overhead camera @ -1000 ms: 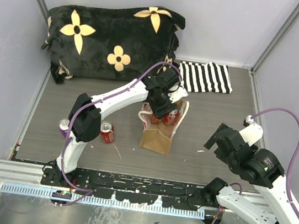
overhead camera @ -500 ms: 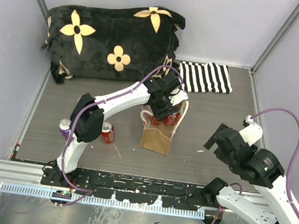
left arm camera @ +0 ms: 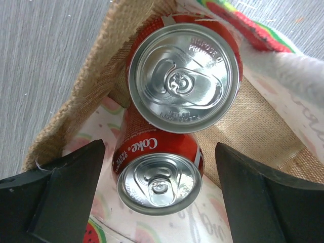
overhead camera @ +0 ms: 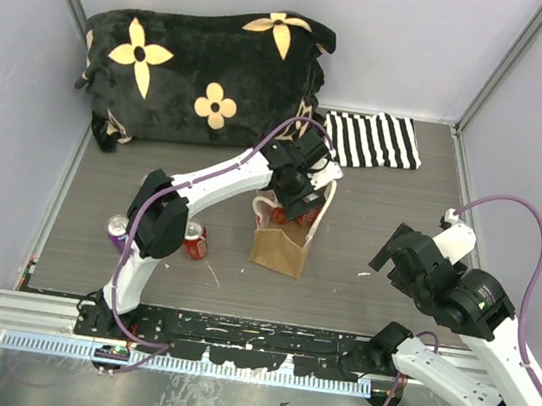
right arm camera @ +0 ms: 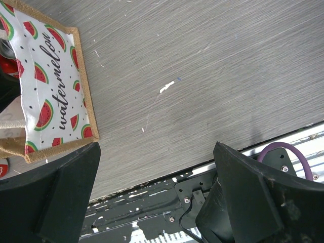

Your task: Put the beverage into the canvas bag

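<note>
The canvas bag (overhead camera: 280, 250) stands upright mid-table, tan with cream handles. My left gripper (overhead camera: 299, 199) hovers right over its mouth. Seen from the left wrist, the bag (left arm camera: 81, 101) holds two red Coke cans: one beverage can (left arm camera: 159, 187) sits between my open left gripper's (left arm camera: 159, 152) fingers with a gap on each side, the other can (left arm camera: 185, 81) lies just beyond it. Nothing is gripped. My right gripper (overhead camera: 382, 257) hangs open to the right of the bag, over bare table (right arm camera: 202, 76); its wrist view shows the bag's watermelon-print side (right arm camera: 50, 91).
A red can (overhead camera: 194, 241) and a purple can (overhead camera: 118, 231) stand on the table left of the bag, by the left arm's base. A black flower-print cushion (overhead camera: 199, 72) and a striped cloth (overhead camera: 373, 140) lie at the back. Walls enclose three sides.
My left gripper's jaws have spread wide and let go of the can, which now sits lower inside the bag. The right arm has not moved.
</note>
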`<state>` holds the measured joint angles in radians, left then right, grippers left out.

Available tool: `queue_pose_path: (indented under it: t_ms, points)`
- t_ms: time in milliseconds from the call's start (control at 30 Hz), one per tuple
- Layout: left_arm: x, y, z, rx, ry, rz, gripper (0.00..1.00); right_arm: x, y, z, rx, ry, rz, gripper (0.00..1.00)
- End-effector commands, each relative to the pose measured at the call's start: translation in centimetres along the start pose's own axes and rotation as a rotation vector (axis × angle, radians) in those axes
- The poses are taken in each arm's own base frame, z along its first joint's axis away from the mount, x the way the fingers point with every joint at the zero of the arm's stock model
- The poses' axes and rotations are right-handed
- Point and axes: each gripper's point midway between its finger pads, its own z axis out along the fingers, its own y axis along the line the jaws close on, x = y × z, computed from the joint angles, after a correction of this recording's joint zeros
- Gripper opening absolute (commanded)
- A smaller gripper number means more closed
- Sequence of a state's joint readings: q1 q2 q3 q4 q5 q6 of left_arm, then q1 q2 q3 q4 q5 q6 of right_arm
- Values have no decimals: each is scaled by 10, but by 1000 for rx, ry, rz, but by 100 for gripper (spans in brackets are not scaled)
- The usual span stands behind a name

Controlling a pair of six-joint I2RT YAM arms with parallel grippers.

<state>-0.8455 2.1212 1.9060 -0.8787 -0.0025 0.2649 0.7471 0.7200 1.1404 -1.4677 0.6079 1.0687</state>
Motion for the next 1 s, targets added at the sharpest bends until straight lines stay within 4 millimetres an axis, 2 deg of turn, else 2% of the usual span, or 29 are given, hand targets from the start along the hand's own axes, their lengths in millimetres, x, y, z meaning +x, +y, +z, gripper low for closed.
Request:
queue_pose_path:
  t_ms: [0,200,333,700,767,833,967]
  points:
    - [-27,16,-33,-70,-98,-10,98,-8,8,-2,-24,-24,24,100]
    - [-39,14,-56,-77,-146,-14,98,-5,11,1,-27,-17,21,100]
    - [-43,13,-63,-79,-159,-17,98,-5,14,3,-28,-16,13,100]
    - [-68,25,-97,-141,-252,-13,97,-4,18,6,-28,-15,10,100]
    - [-65,26,-98,-148,-242,-2,91,-5,19,7,-26,-16,6,100]
    - [-59,30,-98,-171,-232,13,75,-5,19,7,-25,-15,3,100]
    - [-44,31,-88,-188,-204,33,57,-5,19,7,-27,-17,5,100]
